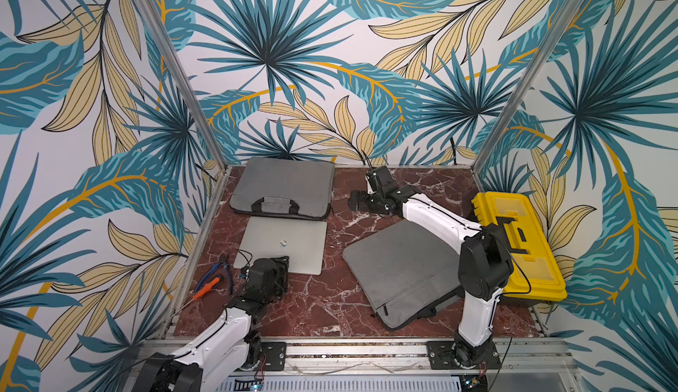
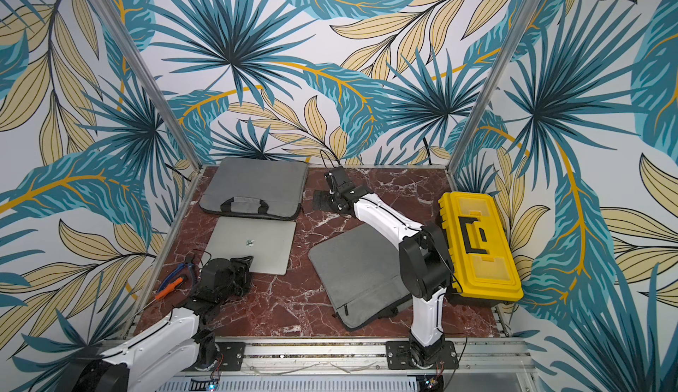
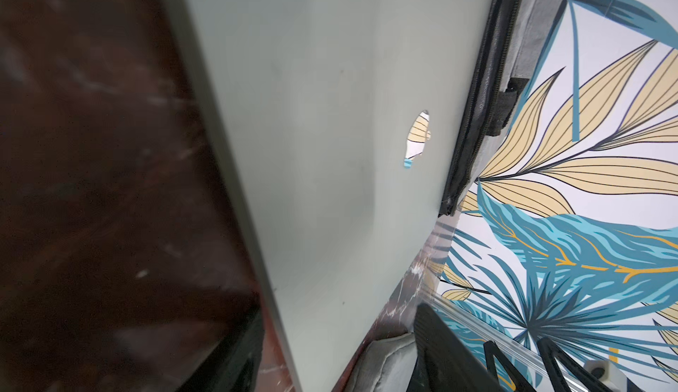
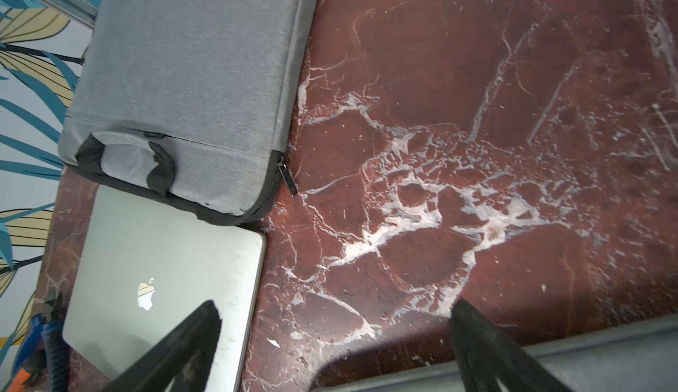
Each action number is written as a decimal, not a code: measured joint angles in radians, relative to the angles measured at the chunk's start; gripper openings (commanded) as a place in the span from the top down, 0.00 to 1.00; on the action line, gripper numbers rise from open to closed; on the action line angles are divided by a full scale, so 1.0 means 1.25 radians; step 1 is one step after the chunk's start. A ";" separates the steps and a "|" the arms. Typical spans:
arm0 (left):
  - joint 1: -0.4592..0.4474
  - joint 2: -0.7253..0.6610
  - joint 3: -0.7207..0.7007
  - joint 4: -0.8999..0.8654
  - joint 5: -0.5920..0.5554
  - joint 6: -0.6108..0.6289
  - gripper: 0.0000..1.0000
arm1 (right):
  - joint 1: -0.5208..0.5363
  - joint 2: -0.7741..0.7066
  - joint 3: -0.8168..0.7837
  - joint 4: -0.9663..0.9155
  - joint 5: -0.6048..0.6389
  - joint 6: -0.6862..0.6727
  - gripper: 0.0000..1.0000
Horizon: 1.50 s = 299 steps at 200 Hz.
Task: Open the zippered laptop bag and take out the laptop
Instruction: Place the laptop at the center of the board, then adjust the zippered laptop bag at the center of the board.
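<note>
In both top views the laptop (image 1: 282,241) lies flat on the bench (image 1: 330,298), on the near side of the grey laptop bag (image 1: 282,186) at far left. The left end effector (image 1: 280,264) is at the laptop's near edge, and the right end effector (image 1: 358,200) is right of the bag. Only the left wrist view shows the left fingers (image 3: 444,338) spread, the laptop's edge between them. Only the right wrist view shows the right fingers (image 4: 194,335) wide apart and empty, and the bag's zipper pull (image 4: 288,177) at its near-right corner.
</note>
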State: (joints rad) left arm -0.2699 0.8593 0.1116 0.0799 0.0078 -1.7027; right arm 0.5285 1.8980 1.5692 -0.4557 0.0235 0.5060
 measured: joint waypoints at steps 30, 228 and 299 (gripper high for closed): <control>-0.002 -0.128 -0.001 -0.145 0.000 -0.016 0.22 | -0.009 -0.051 -0.063 -0.017 0.035 -0.008 0.00; -0.139 0.511 0.690 -0.174 0.285 0.857 0.00 | -0.083 -0.446 -0.515 -0.216 0.304 0.190 0.00; -0.226 0.810 0.902 -0.249 0.425 1.082 0.04 | -0.083 -0.541 -0.640 -0.247 0.303 0.300 0.00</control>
State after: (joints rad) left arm -0.5526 1.8713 1.2385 -0.2317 0.5388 -0.3496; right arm 0.4248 1.2221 0.7696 -0.7647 0.4019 0.8810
